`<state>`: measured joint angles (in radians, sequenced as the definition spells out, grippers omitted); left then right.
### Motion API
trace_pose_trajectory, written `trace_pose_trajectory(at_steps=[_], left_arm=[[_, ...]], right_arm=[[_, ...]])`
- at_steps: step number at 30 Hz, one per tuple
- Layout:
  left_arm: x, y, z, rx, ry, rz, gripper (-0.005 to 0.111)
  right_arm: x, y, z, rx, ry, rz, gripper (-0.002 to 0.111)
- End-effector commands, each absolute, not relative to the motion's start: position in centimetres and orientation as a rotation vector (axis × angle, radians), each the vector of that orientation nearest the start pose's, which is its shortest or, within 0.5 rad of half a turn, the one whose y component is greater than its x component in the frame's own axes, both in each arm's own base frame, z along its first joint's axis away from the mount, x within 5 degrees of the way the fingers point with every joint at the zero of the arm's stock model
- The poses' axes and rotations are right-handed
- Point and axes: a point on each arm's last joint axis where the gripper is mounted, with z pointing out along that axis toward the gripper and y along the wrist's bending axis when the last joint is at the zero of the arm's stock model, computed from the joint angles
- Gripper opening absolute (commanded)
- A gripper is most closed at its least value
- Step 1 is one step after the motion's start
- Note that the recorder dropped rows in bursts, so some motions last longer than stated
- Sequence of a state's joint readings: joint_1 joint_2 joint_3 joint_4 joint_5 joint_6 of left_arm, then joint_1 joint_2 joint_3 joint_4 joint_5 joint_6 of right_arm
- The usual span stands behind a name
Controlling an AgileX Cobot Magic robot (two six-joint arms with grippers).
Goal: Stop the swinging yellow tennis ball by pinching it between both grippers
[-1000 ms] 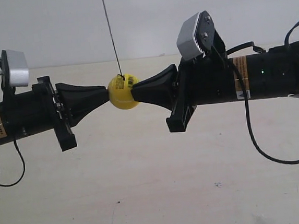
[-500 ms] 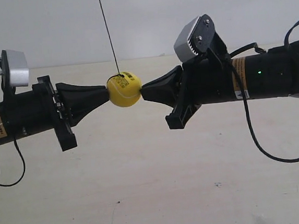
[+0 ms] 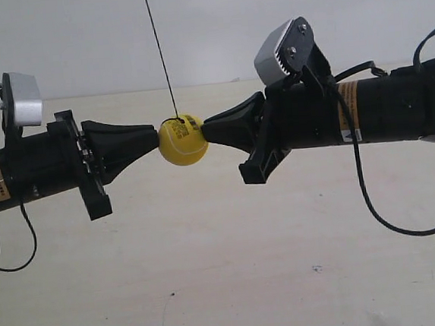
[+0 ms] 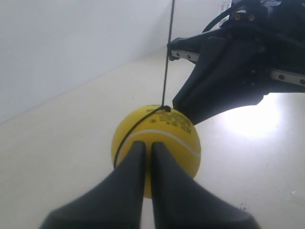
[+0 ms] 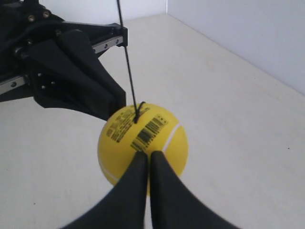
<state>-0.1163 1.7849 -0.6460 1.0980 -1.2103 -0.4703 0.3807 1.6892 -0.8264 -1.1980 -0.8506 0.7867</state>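
Bright yellow fuzzy tennis ball [image 3: 182, 142], hung on a thin black string [image 3: 160, 53], is found in mid-air between the black pointed left gripper [image 4: 147, 145] and the black pointed right gripper [image 5: 145, 155], which are aimed at each other along one level line, so that it lies straight ahead of each tip. Each gripper is seen clenched shut, its tip set against an opposite side of the ball. The contact spots are hidden by the grippers' own tips, so the firmness of the pinch cannot be judged, and the string's upper end is cut off.
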Motion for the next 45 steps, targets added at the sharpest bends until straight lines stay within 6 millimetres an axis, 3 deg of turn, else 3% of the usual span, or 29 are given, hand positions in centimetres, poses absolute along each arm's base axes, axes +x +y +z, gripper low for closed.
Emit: trace_pose_trajectory(at_steps=[1,36,40,45], left_arm=[[27.7,-11.0,17.7,0.909,1.471,-0.849,0.005],[27.6,-11.1,17.6,0.929,1.469,-0.854,0.005],[27.8,-10.6,17.6,0.912,1.476,-0.84,0.005],[28.3,-9.4,17.6,0.84,1.514,-0.839,0.005]], right_arm=[[27.8,18.2,21.6,-1.068,1.585,0.855,0.0],[28.0,18.2,21.2,-1.058,1.588,0.87,0.0],[28.5,17.7,21.0,-1.049,1.652,0.772,0.0],[28.6,16.8,22.1,-1.024,1.703,0.621,0.0]])
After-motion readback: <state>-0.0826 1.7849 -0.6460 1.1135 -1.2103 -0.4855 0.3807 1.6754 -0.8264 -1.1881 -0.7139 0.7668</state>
